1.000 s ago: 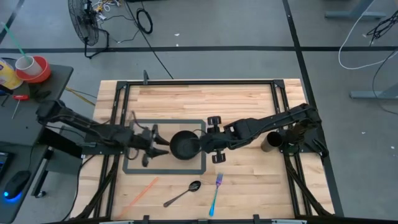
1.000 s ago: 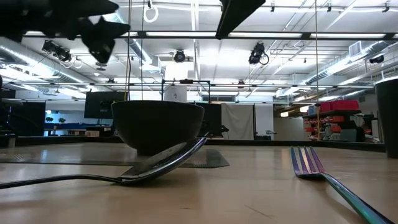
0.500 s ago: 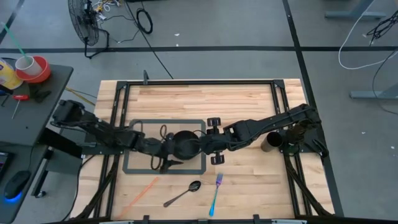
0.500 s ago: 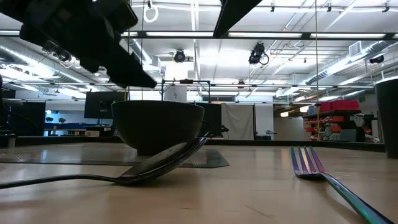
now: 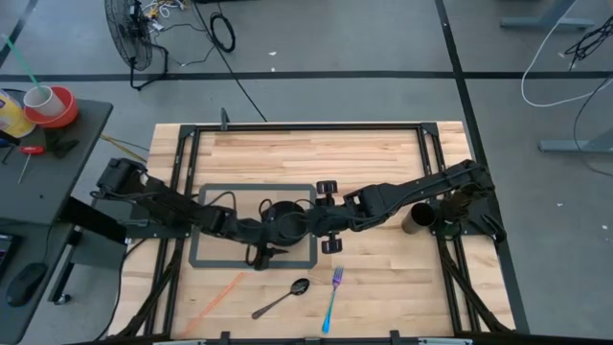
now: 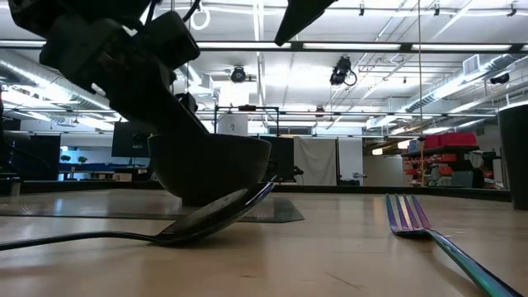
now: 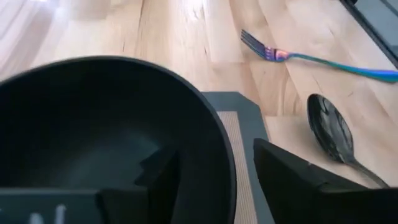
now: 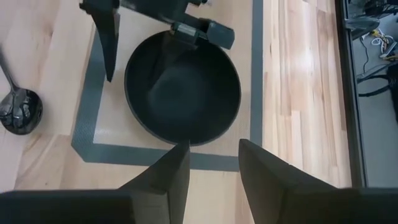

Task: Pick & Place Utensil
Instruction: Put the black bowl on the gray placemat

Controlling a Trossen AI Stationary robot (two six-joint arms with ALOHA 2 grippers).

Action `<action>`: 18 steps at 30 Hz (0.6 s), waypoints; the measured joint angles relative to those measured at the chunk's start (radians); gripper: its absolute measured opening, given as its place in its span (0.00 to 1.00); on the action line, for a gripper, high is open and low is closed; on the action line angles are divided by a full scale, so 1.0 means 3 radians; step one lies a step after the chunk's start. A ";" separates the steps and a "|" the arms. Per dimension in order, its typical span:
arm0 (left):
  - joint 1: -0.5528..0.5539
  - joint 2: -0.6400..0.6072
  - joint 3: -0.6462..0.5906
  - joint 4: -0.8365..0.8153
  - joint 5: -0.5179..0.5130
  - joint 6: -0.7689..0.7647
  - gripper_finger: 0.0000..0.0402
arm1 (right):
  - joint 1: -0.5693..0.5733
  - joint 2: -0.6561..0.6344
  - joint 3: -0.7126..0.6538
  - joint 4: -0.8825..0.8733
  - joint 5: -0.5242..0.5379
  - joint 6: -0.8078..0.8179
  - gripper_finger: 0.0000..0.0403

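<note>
Lying thin and slippery at the bowl's six o'clock, your spoon wants a mid-handle pinch; left gripper jaws straddle the bowl's rim wide, right gripper jaws part narrowly, empty.

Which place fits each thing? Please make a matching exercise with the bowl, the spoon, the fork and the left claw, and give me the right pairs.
Things:
1. bowl
2. spoon
3. fork
4. left claw

Places or states:
A. open, with one finger inside the bowl and one outside its rim
B. on bare wood, between the orange stick and the fork
C. on the gray-framed mat
D. on bare wood, iridescent blue handle

Pairs: 1-C, 2-B, 3-D, 4-A
</note>
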 joint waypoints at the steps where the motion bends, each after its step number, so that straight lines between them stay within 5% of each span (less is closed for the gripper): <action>1: 0.0000 0.0013 0.0000 -0.0011 0.0000 0.0000 0.47 | 0.0000 0.0000 0.0000 0.0002 0.0000 0.0000 0.34; 18: 0.0000 0.0007 0.0029 -0.0093 -0.0027 0.0032 0.03 | -0.0004 0.0001 0.0000 0.0049 0.0001 -0.0014 0.34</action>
